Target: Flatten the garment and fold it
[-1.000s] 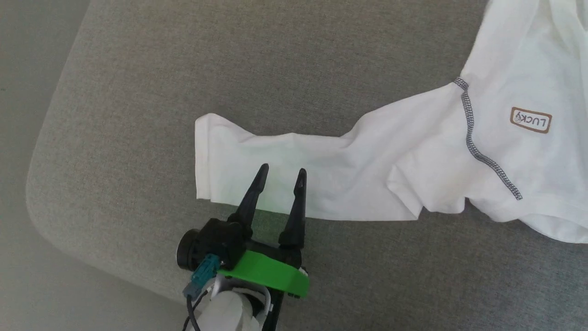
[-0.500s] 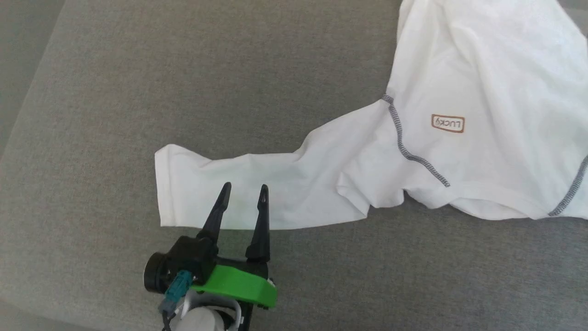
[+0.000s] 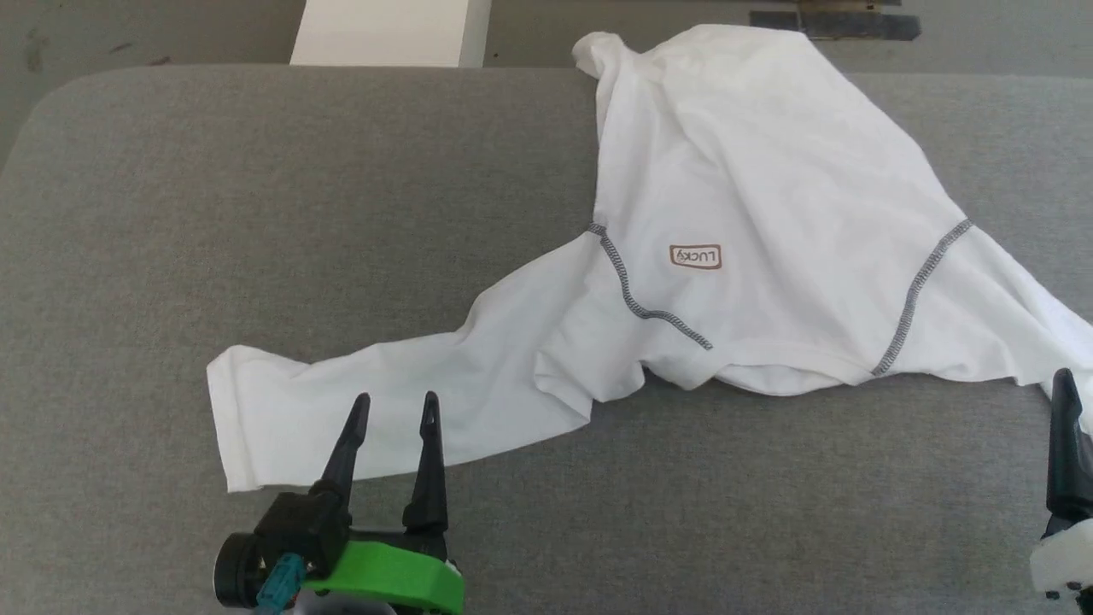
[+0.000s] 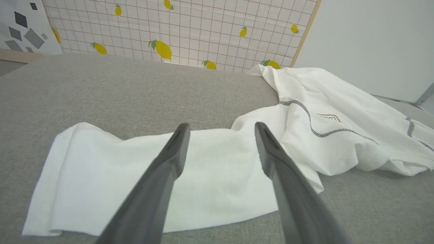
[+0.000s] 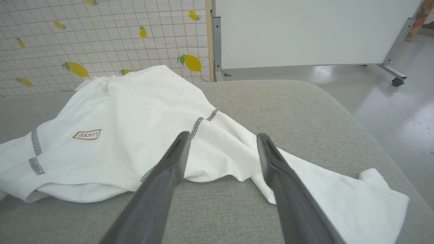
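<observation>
Find the shirt [image 3: 768, 213] lying loose on the grey cushion [image 3: 213, 213], ahead of both pincers and between them, chest patch [image 3: 695, 256] up, body rumpled and reaching past the cushion's far edge. Just ahead of the left pincer [image 3: 397, 397] and under its tips, find one sleeve [image 3: 282, 418] stretched fairly flat, cuff off to that pincer's left. Read that pincer as spread wide and empty, poised over the sleeve's near edge; well above it, not touching cloth. Read the right pincer [image 5: 222, 137] the same way: fingers parted, nothing between them, aimed at the other sleeve [image 5: 339, 200], which trails ahead and to its right.

Likely trouble from here:
- Nipping only the top layer of such thin cloth, or catching a wrinkle with it, and so dragging creases along instead of smoothing them.
- Pulling on one sleeve with nothing holding the opposite side, and so sliding the whole shirt over the cushion.
- Pushing away from the pincers, and so tipping more of the body off the far edge, where some already overhangs.

Against a second ago: far more of the shirt in the head view, plus one right finger at the lower right. Best put down to the head shifting, not the cloth. Left pincer kept over the same stretch of sleeve, as wide as before.
</observation>
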